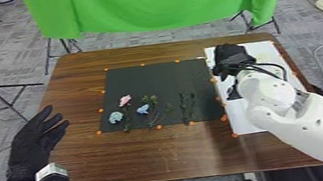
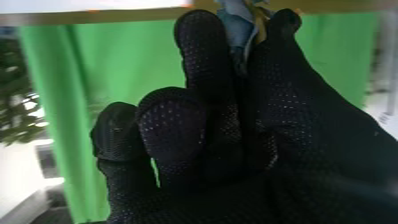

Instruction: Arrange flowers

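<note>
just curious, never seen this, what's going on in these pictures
This is a robot with two white arms. The head view looks down from its head; the wrist view comes from its right arm. On the brown table lie a white sheet and a dark mat with a pink flower, a pale blue flower, a darker blue flower and green stems. The gloved right hand pinches what looks like a bluish flower. The left hand is open.

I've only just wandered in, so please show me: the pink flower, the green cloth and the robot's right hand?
Pink flower (image 1: 124, 100): head view, its bloom.
Green cloth (image 1: 160, 0): head view, its middle.
Right hand (image 1: 230, 55): head view, its glove.
</note>
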Controlling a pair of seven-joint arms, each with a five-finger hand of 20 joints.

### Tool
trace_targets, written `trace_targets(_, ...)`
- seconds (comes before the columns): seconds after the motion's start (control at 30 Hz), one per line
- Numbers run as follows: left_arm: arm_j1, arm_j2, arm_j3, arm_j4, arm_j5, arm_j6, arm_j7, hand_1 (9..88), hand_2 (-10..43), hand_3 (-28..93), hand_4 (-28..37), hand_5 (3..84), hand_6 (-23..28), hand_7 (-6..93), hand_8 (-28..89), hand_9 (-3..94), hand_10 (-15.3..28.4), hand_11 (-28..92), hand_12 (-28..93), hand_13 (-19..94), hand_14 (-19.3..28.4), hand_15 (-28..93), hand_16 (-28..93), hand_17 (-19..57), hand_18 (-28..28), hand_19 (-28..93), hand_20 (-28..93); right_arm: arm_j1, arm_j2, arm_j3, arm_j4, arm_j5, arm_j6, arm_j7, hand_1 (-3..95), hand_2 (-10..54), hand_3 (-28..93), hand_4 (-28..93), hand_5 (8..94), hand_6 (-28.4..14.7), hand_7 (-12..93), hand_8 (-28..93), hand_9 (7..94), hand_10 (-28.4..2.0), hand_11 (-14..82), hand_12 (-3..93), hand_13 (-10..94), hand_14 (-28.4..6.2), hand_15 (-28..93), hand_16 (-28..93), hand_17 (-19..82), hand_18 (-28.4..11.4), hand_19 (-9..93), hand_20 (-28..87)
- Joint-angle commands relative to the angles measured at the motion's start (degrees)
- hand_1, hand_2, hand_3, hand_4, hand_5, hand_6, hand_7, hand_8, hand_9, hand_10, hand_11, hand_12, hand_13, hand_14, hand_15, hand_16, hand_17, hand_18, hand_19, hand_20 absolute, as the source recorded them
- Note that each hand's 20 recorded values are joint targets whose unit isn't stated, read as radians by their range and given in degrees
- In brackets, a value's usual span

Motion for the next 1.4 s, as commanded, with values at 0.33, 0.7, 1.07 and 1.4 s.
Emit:
trace_targets(0.33,-1.03,0.08,-0.51,0.41,0.24,-0.92,-1.66,24.5,5.9,81,-21.2,38.3,10.4,13.8,-10,34.9,19.7,27,9,25,26.4,49,-9,-10.6,23.3,57,-2,2.33,-13.66,-11.14,2.80,-1.56,-0.45,-2.26,52.6,-9.5,81,-28,84.3,0.7,24,3,93.1,-8.2,17.4,33.5,75,-7.8,78,16,39,-22.1,93,53)
trace_targets(0.7,-1.90,0.05,-0.44,0.82,0.31,-1.47,-1.87,24.5,5.9,81,-21.2,38.3,10.5,13.9,-10,34.9,19.8,27,9,26,26.4,49,-9,-10.6,23.3,57,-2,3.27,-16.12,-13.93,5.61,-0.93,0.45,-0.26,52.4,-9.5,81,-28,83.5,0.7,25,3,92.5,-8.5,17.9,33.6,74,-7.8,78,16,39,-22.0,93,52)
trace_targets(1.07,-2.53,0.06,-0.24,1.12,0.31,-1.44,-1.85,24.4,5.9,81,-21.2,38.3,10.5,13.8,-10,34.9,19.9,27,9,26,26.4,49,-9,-10.6,23.3,57,-2,3.98,-18.48,-14.12,6.61,-0.17,0.84,-0.71,51.5,-9.5,82,-28,82.0,0.8,26,2,91.6,-8.7,19.0,33.5,74,-7.9,78,16,38,-21.7,93,52)
trace_targets(1.4,-2.19,-0.37,-0.46,0.98,0.43,-1.73,-2.28,24.4,5.9,81,-21.3,38.4,10.5,13.8,-10,34.9,19.8,27,9,26,26.4,49,-9,-10.6,23.3,57,-2,2.01,-18.14,-11.47,4.86,-1.50,-4.11,0.13,47.3,-9.5,82,-28,78.2,0.1,27,0,88.0,-9.3,20.6,32.7,71,-8.8,78,15,36,-21.7,93,52)
